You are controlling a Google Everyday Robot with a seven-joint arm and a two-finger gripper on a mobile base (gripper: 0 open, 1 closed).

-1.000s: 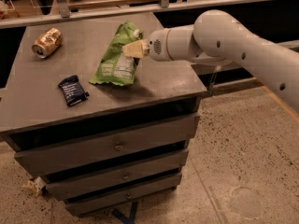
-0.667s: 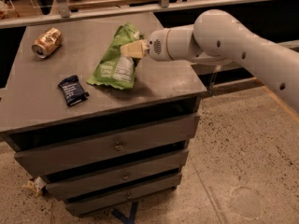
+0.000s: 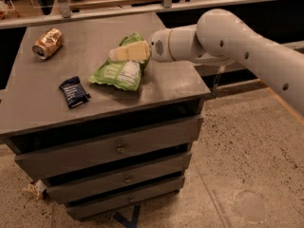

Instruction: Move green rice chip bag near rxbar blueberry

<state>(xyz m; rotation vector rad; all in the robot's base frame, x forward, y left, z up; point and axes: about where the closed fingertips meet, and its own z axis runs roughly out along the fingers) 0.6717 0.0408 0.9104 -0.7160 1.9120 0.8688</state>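
The green rice chip bag point(image 3: 118, 74) lies on the grey cabinet top point(image 3: 161, 87), with its white label panel facing the front edge. My gripper point(image 3: 124, 53) reaches in from the right and is open over the bag's upper middle, with its cream fingers point(image 3: 135, 51) spread apart. The rxbar blueberry point(image 3: 74, 91), a small dark navy wrapper, lies flat to the left of the bag. A short gap separates it from the bag's lower left corner.
A dented gold can point(image 3: 47, 43) lies on its side at the back left of the top. The cabinet has drawers point(image 3: 118, 148) below. A rail point(image 3: 142, 7) runs behind it. Speckled floor point(image 3: 247, 165) stretches to the right.
My gripper has shifted a little to the left, and the green bag's top has sunk lower.
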